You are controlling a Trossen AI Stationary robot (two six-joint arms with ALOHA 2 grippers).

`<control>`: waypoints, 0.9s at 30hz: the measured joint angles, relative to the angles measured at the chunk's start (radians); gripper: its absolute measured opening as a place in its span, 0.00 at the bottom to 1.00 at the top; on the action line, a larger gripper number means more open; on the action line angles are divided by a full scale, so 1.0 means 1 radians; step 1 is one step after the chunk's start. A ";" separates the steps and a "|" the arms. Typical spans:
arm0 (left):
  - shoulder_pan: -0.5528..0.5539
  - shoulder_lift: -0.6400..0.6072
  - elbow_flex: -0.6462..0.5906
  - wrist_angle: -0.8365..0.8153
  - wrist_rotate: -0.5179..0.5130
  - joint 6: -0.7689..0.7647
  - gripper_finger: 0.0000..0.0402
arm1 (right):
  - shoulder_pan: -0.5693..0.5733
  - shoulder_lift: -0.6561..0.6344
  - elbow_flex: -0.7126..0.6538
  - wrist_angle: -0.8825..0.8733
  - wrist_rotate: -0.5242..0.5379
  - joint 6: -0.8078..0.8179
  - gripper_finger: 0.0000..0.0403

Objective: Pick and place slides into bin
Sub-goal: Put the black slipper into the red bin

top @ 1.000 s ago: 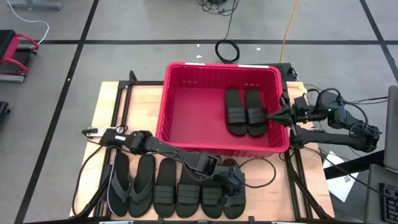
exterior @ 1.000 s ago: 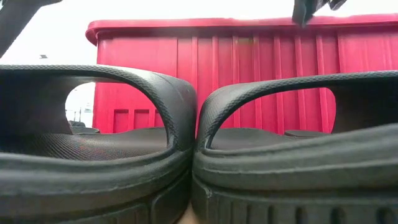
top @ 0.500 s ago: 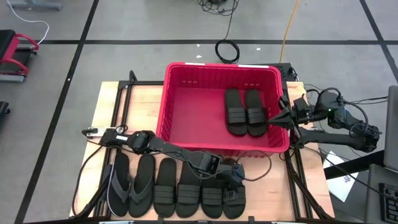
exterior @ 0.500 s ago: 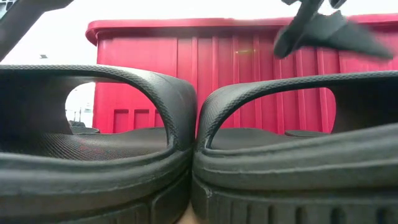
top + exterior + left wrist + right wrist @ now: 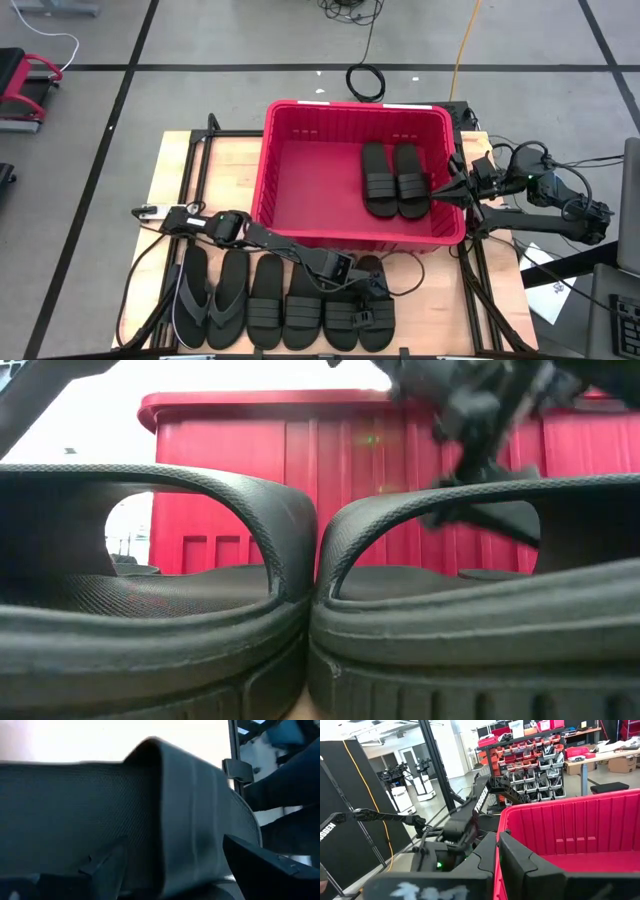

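Two black slides (image 5: 394, 180) lie side by side, soles down, in the right half of the red bin (image 5: 300, 170). A row of slides and flip-flops (image 5: 265, 305) lies on the table along its near edge. My left gripper (image 5: 371, 292) is open and low over the rightmost slide (image 5: 375, 318) of that row. In the left wrist view its fingers (image 5: 107, 865) stand on either side of that slide's ribbed band (image 5: 195, 805). My right gripper (image 5: 438, 188) is shut and waits level at the bin's right rim. My left gripper comes slanting down from the table's left, with its open fingers on either side of the rightmost slide's band (image 5: 150, 820). I cannot tell whether they touch the band. The slide lies flat on the table.
The bin's near wall (image 5: 340, 238) stands just beyond the row of slides, close to my left arm. My left arm's own black cable (image 5: 420, 268) loops out through the air right of the gripper. Two slides (image 5: 160, 610) fill the low view right at the near edge.
My left gripper has opened wide, rolled about its own line and sunk onto the rightmost slide in the near row. The slides have not moved.
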 joint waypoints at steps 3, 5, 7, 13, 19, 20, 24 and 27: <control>0.000 0.000 -0.049 0.156 0.012 -0.028 0.80 | 0.000 0.000 0.000 0.000 0.001 -0.004 0.03; 0.000 -0.001 -0.071 0.215 0.010 -0.043 0.80 | 0.000 0.000 0.000 0.000 0.001 -0.004 0.03; 0.001 -0.001 -0.083 0.240 0.019 -0.045 0.77 | 0.000 0.000 0.000 0.000 0.001 -0.004 0.03; -0.004 -0.002 -0.083 0.254 0.028 0.039 0.46 | 0.000 0.000 0.000 0.000 0.002 -0.004 0.03; -0.004 -0.002 -0.083 0.286 0.112 0.086 0.04 | 0.000 0.000 0.000 0.000 0.002 -0.004 0.03; -0.004 -0.004 -0.083 0.295 0.124 0.085 0.04 | 0.000 0.000 0.000 0.000 0.002 -0.005 0.03; -0.004 -0.006 -0.059 0.322 0.130 0.076 0.02 | 0.000 0.000 0.000 0.000 0.002 -0.023 0.03; -0.004 -0.010 -0.004 0.326 0.179 0.073 0.01 | 0.000 0.000 0.000 0.000 0.002 -0.023 0.03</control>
